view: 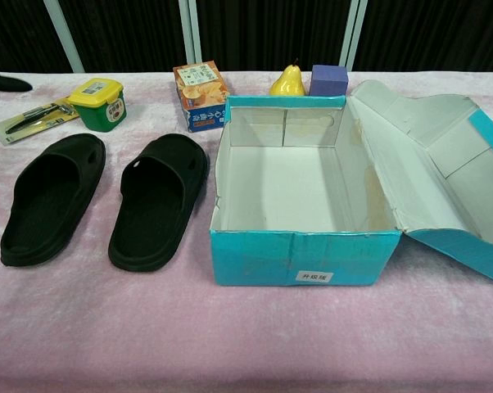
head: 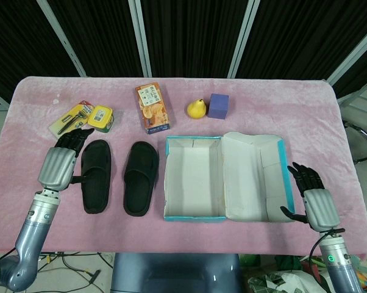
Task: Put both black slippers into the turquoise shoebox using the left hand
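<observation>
Two black slippers lie side by side on the pink cloth, the left slipper and the right slipper. To their right stands the turquoise shoebox, empty, its lid folded out flat to the right. My left hand hovers open just left of the left slipper, fingers pointing away from me, holding nothing. My right hand is open, right of the lid near the table's front edge. In the chest view only a dark tip shows at the far left edge.
Along the back lie a razor pack, a yellow-lidded green tub, an orange snack box, a yellow pear and a purple cube.
</observation>
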Controlling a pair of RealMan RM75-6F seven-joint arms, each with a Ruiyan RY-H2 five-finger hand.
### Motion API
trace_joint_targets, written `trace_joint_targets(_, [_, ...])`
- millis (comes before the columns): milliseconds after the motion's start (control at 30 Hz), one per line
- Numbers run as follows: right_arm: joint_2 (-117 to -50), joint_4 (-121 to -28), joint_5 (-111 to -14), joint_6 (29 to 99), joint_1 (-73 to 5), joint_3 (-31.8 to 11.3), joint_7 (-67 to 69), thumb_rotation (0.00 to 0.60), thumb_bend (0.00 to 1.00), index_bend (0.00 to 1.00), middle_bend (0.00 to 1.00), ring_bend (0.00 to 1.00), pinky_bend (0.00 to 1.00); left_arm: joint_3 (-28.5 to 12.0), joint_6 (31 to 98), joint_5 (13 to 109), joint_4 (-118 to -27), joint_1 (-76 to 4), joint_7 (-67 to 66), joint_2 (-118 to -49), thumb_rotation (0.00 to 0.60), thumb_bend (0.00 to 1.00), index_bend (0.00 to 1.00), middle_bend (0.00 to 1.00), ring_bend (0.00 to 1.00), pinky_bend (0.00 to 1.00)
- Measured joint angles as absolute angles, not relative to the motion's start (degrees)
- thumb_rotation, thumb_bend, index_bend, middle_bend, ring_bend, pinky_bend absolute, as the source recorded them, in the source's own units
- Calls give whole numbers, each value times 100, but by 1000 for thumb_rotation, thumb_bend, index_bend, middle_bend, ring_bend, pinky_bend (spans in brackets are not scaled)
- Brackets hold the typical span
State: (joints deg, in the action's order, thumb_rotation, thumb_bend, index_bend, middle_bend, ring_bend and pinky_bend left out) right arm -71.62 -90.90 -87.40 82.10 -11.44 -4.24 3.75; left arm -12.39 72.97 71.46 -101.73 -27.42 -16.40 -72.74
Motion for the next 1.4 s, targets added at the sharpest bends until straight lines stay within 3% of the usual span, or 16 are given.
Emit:
trace_joint_targets(267, [-7069,-9148,-8764,8292,-1030,-341,362,600,99,10,32,0,67,-1384,6323,5254,-10228,-3291,-3061,-7238,600,0,85,133,99,150])
trace_joint_targets(500, [-7013,-9218,-8784,8384,-927,-291,373,600,99,10,30,0,66,-1501,5900,4272,-9851,-4061,-3819,-7730,600,0,98,138,99,151])
trace_joint_targets(1000, [-6961,-9272,-8808,8446,-816,-247,462,600,99,10,28,0,66,-1649,4842,2784,-8955,-5126,-3884,-8448,600,0,100,138,100,170])
trace_joint_targets(1400, [-6960,-9289,-8743,8403,-794,-273,449,600,100,9,28,0,66,-1511,4542,2548,-8343,-5623,-3711,-8862,600,0,111,144,113,170])
